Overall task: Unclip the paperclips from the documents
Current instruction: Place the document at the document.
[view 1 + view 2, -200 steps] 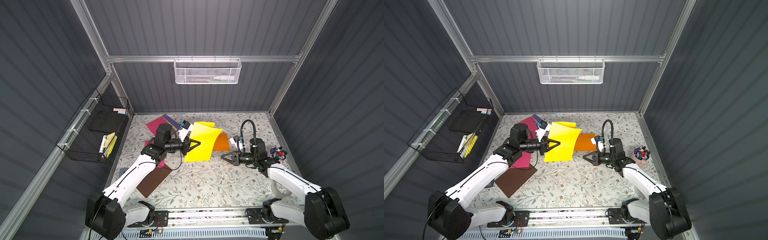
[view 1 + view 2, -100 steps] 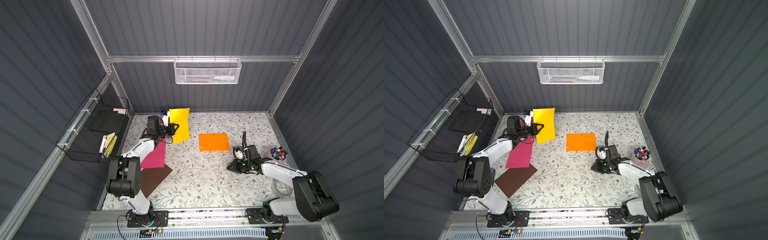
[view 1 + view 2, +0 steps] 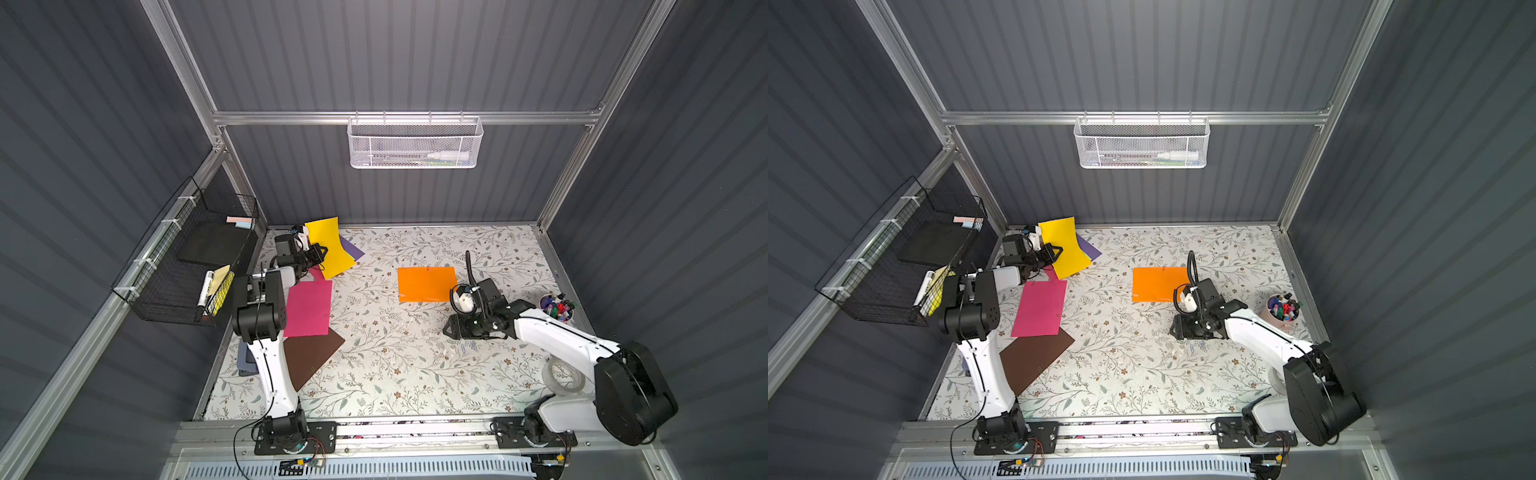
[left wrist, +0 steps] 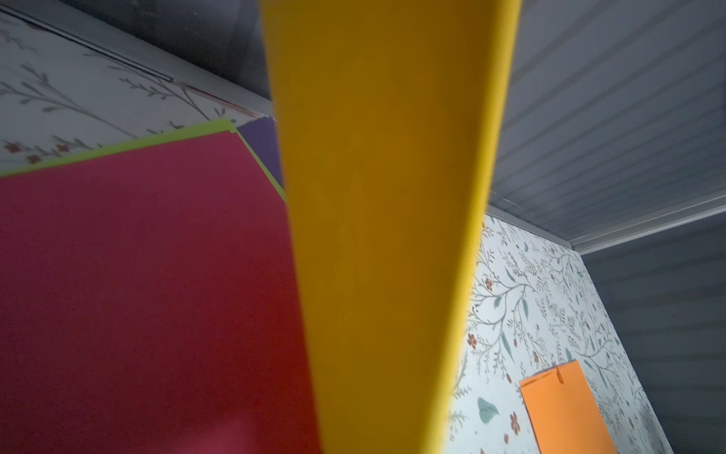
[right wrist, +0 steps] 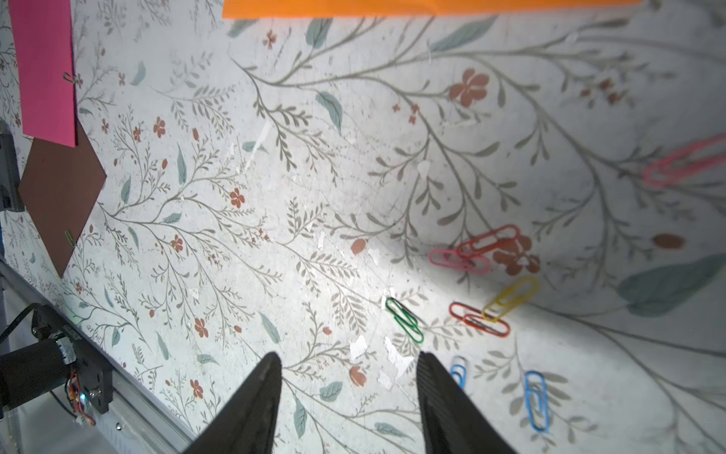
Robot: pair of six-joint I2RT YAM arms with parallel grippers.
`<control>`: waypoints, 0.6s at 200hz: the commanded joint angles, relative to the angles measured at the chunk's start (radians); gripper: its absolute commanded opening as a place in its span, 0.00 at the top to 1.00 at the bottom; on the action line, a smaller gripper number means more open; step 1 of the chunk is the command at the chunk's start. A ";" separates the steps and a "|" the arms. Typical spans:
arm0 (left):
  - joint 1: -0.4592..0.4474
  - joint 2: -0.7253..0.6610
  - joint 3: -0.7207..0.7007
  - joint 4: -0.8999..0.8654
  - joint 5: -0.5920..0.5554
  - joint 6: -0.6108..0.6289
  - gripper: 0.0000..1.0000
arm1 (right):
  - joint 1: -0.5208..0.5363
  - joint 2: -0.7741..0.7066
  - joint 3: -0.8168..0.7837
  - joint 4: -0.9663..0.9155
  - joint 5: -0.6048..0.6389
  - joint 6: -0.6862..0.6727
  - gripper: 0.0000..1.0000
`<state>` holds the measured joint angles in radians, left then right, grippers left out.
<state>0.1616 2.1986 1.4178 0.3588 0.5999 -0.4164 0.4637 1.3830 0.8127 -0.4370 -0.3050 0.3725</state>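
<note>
Both top views, left item: left fingers (image 3: 318, 252) clamped on yellow document (image 3: 334, 249), upright, above stacked documents (image 4: 137, 275) beneath them. Right fingers (image 5: 255, 401): wide, empty; loose paperclips (image 5: 479, 320) on desk (image 5: 235, 236) just beside them. Step, judged: between clips. Next you reach beyond the right fingers for the orange document (image 3: 426, 284), whose clip (image 4: 560, 377) sits on the edge away from them.

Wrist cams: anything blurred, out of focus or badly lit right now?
Left wrist view: yellow sheet fills the centre, soft and shaded amber, likely too close to focus; magenta sheet behind looks dim red; orange sheet is sharp. Right wrist view: bright patch around the green paperclip, sharp; pink paperclip at the frame edge is blurred.
</note>
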 commanded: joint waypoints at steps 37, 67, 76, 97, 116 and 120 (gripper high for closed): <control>0.026 0.040 0.083 -0.027 -0.062 -0.007 0.54 | 0.026 0.280 0.285 0.013 0.048 -0.086 0.39; 0.029 -0.023 0.036 -0.031 -0.147 -0.012 0.26 | 0.027 0.446 0.470 -0.002 0.096 -0.110 0.36; 0.029 -0.054 0.018 -0.035 -0.175 -0.010 0.21 | 0.027 0.481 0.518 -0.041 0.158 -0.128 0.33; 0.028 -0.136 -0.051 -0.029 -0.236 0.002 0.08 | 0.022 0.521 0.562 -0.072 0.318 -0.151 0.22; 0.024 -0.211 -0.099 -0.001 -0.269 -0.012 0.01 | 0.010 0.555 0.578 -0.066 0.351 -0.177 0.18; 0.023 -0.226 -0.108 0.000 -0.270 -0.015 0.01 | 0.006 0.566 0.582 -0.061 0.348 -0.182 0.17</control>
<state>0.1852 2.0949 1.3506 0.3309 0.3992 -0.4297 0.4839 1.9072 1.3632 -0.4549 -0.0711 0.2405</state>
